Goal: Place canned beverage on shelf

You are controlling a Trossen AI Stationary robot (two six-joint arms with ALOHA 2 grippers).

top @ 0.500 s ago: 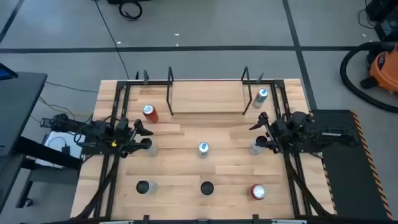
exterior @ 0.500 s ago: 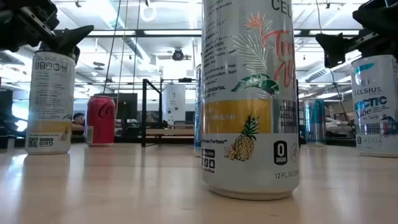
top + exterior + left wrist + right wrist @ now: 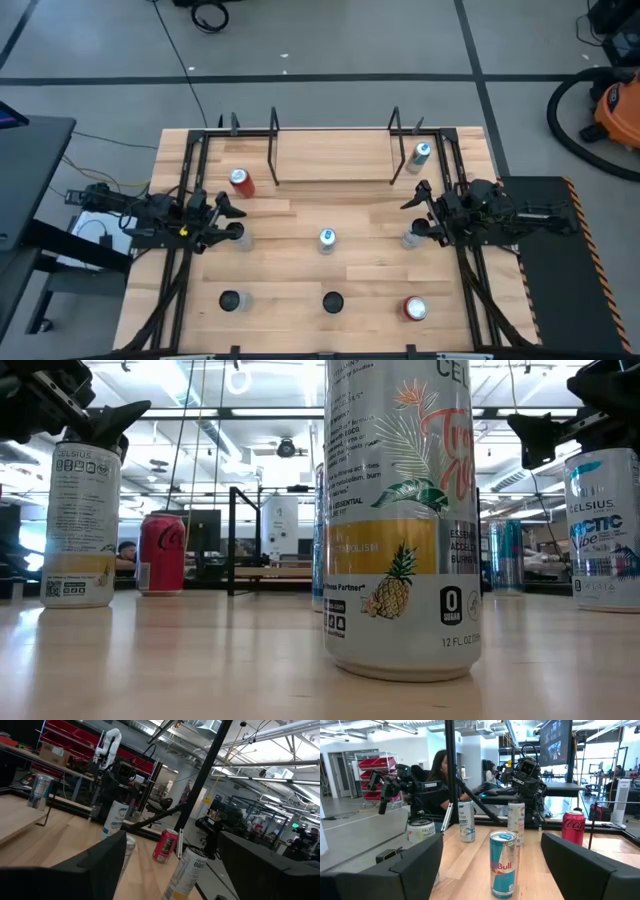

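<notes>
High view: left gripper (image 3: 232,219) sat at the table's left side, fingers apart above a silver can (image 3: 237,236), not clamped. Right gripper (image 3: 418,213) mirrored it on the right, fingers apart over another silver can (image 3: 411,238). Shelf (image 3: 333,166) ran along the far edge, nothing on its plank; a blue-top can (image 3: 420,153) stood just beside its right frame, a red Coca-Cola can (image 3: 240,182) near its left end. Low view: pineapple Celsius can (image 3: 402,510) filled the centre, shelf far behind it. Left wrist view: fingers (image 3: 90,870) spread, a Celsius can (image 3: 186,872) between them. Right wrist view: fingers (image 3: 402,872) spread, Red Bull can (image 3: 503,863) between, untouched.
</notes>
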